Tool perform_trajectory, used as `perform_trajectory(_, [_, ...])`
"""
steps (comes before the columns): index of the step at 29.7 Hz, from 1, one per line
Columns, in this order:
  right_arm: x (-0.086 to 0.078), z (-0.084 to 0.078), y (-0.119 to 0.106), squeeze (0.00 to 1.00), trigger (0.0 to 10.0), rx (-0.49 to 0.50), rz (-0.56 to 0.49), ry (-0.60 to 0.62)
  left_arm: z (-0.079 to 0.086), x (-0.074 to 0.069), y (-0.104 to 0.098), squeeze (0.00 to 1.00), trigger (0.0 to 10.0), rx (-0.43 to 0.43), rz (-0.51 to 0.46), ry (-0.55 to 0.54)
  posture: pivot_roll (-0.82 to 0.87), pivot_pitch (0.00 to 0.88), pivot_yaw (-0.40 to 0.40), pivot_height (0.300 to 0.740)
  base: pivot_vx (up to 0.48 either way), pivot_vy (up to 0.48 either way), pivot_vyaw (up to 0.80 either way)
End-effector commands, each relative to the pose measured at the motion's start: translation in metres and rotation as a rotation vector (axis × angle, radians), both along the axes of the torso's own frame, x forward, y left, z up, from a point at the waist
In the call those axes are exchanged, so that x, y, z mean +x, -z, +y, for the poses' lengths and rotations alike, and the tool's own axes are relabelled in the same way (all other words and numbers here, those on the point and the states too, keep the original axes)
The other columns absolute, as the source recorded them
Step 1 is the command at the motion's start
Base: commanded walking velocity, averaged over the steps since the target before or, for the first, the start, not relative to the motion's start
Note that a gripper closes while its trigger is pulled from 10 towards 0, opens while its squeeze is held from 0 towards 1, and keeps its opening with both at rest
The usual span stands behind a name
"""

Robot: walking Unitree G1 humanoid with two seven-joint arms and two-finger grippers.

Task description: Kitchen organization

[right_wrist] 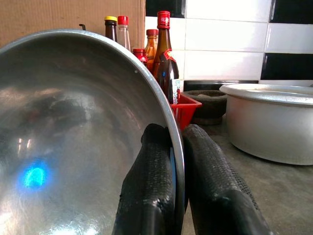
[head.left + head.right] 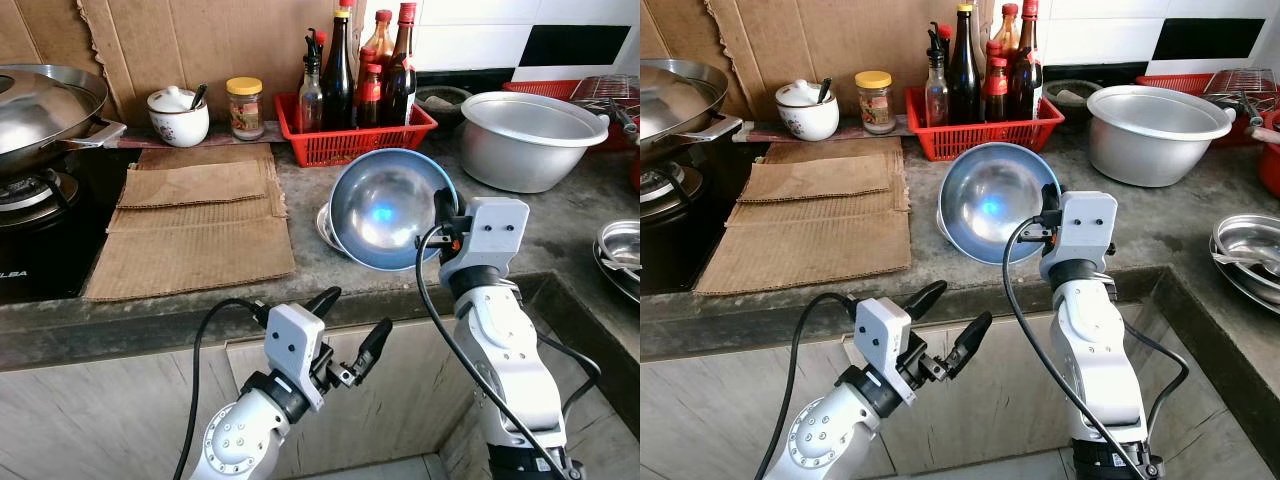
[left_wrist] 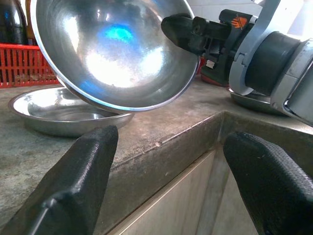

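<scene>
One steel bowl (image 2: 385, 208) tilted, rim clamped by right pincer (image 2: 443, 207); left pincer (image 2: 349, 325) apart at 6 o'clock beyond the table's front edge.

Shiny silver steel bowl (image 2: 385, 208) with a blue glint, red slotted plastic basket (image 2: 352, 140) of dark red-capped bottles (image 2: 362, 70), mottled grey counter (image 2: 560, 225), brown corrugated cardboard sheets (image 2: 195, 225), yellow-lidded jar (image 2: 245, 107), white floral sugar pot (image 2: 179, 116), black-and-white wall tiles (image 2: 520, 35), dull grey aluminium pot (image 2: 522, 138)

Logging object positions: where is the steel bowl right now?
The steel bowl is tilted, rim pinched by the right end effector, above a steel plate before the red basket.
</scene>
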State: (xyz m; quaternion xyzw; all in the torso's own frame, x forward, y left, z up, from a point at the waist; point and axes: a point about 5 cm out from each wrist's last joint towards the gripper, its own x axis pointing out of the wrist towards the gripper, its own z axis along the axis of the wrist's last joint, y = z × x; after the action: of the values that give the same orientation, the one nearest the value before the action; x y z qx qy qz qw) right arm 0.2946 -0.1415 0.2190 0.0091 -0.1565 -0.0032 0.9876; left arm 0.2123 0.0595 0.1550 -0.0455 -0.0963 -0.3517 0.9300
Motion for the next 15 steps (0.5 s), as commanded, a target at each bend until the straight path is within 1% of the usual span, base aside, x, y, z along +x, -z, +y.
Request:
perform_trajectory(1, [0.000, -0.002, -0.002, 0.00, 10.0, 0.008, -0.008, 0.008, -0.003, -0.001, -0.007, 0.00, 10.0, -0.016, -0.017, 0.009, 0.05, 0.027, -0.053, 0.740, 0.000, 0.000, 0.00])
perform_trajectory(5, [0.000, -0.001, -0.002, 0.00, 10.0, 0.009, -0.008, 0.009, -0.002, 0.002, -0.009, 0.00, 10.0, -0.007, -0.038, -0.022, 0.05, 0.028, -0.050, 0.740, 0.000, 0.000, 0.00])
perform_trajectory(7, [0.000, -0.002, -0.002, 0.00, 10.0, 0.009, -0.008, 0.013, 0.003, 0.008, -0.013, 0.00, 10.0, -0.004, -0.075, -0.093, 0.05, 0.028, -0.050, 0.740, 0.000, 0.000, 0.00])
perform_trajectory(12, [0.000, -0.002, -0.002, 0.00, 10.0, 0.010, -0.007, 0.014, 0.005, 0.011, -0.019, 0.00, 10.0, -0.008, -0.109, -0.119, 0.04, 0.027, -0.051, 0.740, 0.000, 0.000, 0.00])
perform_trajectory(15, [0.000, -0.002, -0.002, 0.00, 10.0, 0.010, -0.007, 0.014, 0.004, 0.012, -0.020, 0.00, 10.0, -0.009, -0.110, -0.117, 0.05, 0.029, -0.051, 0.740, 0.000, 0.000, 0.00])
